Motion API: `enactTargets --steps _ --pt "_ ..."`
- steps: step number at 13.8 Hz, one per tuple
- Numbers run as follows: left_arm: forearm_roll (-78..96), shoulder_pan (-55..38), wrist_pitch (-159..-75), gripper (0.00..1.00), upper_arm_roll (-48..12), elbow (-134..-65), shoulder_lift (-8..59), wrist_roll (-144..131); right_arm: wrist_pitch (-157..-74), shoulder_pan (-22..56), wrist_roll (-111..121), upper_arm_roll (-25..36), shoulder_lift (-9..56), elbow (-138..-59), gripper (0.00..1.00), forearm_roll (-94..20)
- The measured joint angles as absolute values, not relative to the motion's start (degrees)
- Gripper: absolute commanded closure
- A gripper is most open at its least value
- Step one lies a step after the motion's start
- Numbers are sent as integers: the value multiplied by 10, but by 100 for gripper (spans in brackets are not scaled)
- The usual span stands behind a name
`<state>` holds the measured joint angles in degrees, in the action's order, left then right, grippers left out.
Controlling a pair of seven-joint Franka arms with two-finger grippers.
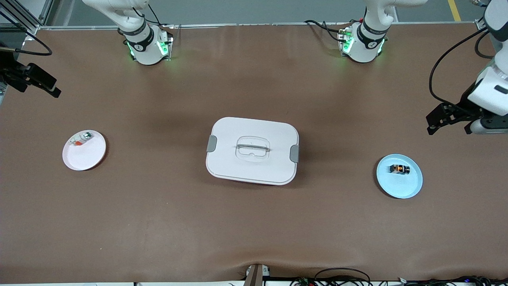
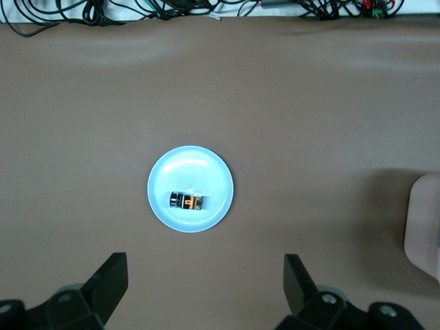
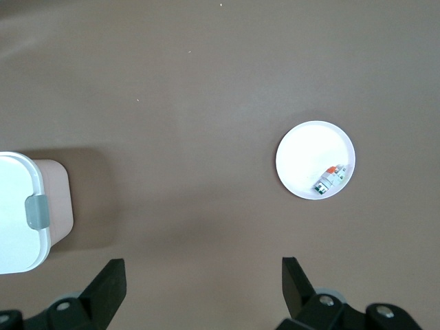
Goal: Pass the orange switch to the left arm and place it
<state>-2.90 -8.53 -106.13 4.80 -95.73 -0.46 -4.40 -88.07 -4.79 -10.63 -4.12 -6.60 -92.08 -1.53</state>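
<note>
The box point(image 1: 252, 151) stands mid-tabletop point(image 1: 254, 230) between the two plates, blocking the straight path; bare tabletop runs nearer and farther around it.

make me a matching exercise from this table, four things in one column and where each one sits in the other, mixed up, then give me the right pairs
Things
1. tiny black push-button switch with orange face
2. small silver-white part with green and red bits
3. large white plastic box with grey latches
4. open left gripper

Places
A. middle of the table, between the two plates
B. on the round white plate
C. up in the air at the left arm's end of the table
D. on the round light-blue plate

Pairs: 1-D, 2-B, 3-A, 4-C
</note>
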Motion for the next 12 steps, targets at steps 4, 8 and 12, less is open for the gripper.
enactTargets --steps 4,8,12 --pt "-29 -84 -1042 0 50 -957 -21 -43 -857 -48 -104 -45 -66 -921 0 -15" --pt "-22 -85 -1027 0 50 -944 -23 -43 -852 -48 -89 -48 -66 -920 0 -16" --pt "-16 -85 -1006 0 49 -927 -23 -43 -852 -47 -84 -49 -66 -920 0 -16"
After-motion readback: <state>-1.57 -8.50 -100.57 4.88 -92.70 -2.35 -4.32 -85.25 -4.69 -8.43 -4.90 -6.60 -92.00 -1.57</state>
